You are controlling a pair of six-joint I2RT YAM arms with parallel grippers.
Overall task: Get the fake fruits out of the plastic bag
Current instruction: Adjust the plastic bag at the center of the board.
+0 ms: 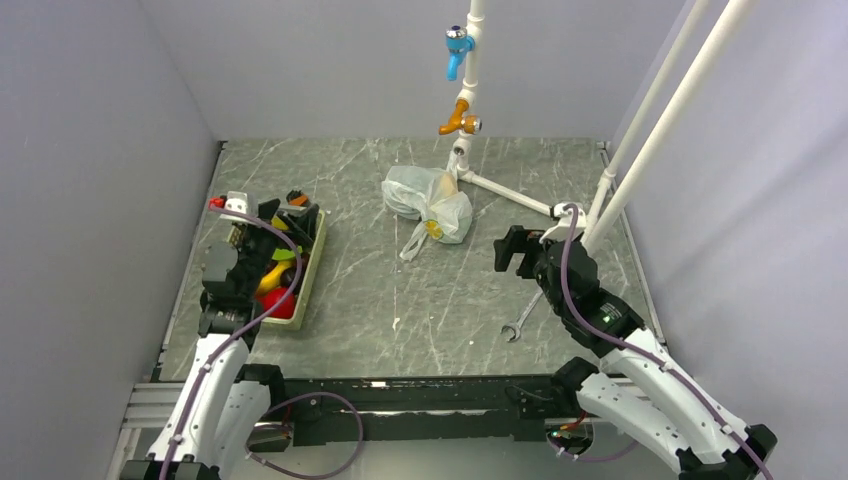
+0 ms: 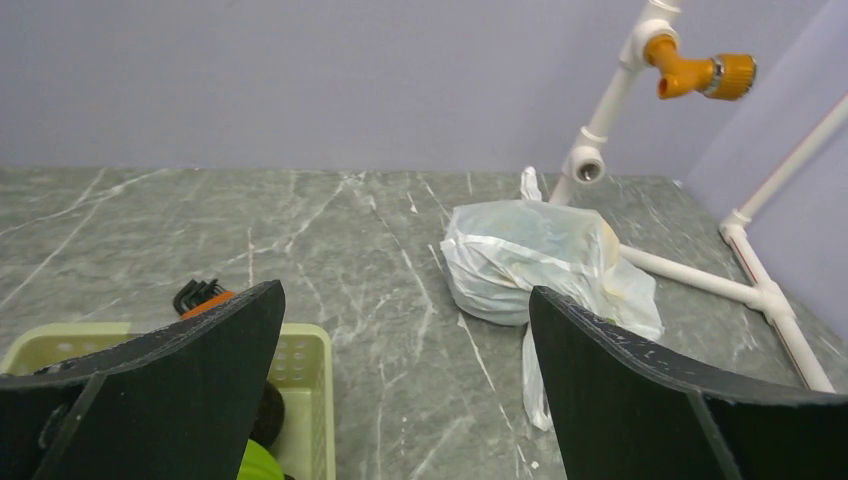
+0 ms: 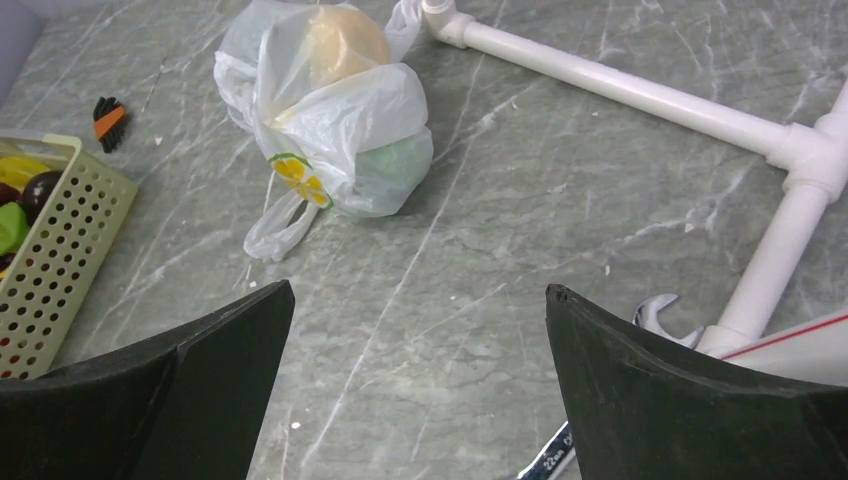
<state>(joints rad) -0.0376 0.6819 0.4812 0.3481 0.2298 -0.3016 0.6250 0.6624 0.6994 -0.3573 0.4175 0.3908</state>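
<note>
Plastic bag (image 3: 330,110): lies bunched on the marble table (image 1: 400,300) toward its far middle. Its far edge is just beside the white pipe frame (image 3: 620,85), and 1 loop handle trails toward the near side. Through the film we see 2 fake fruits: an orange ball (image 3: 345,45) and a green ball (image 3: 395,160).
Left gripper (image 2: 405,292): fingers wide apart, holding nothing, above the cream tray (image 1: 313,270) at the table's left edge.
Right gripper (image 3: 420,292): fingers wide apart, holding nothing, toward the right side.
Bare marble separates the bag from both.
Wrench (image 1: 522,322): flat beside the right arm.
</note>
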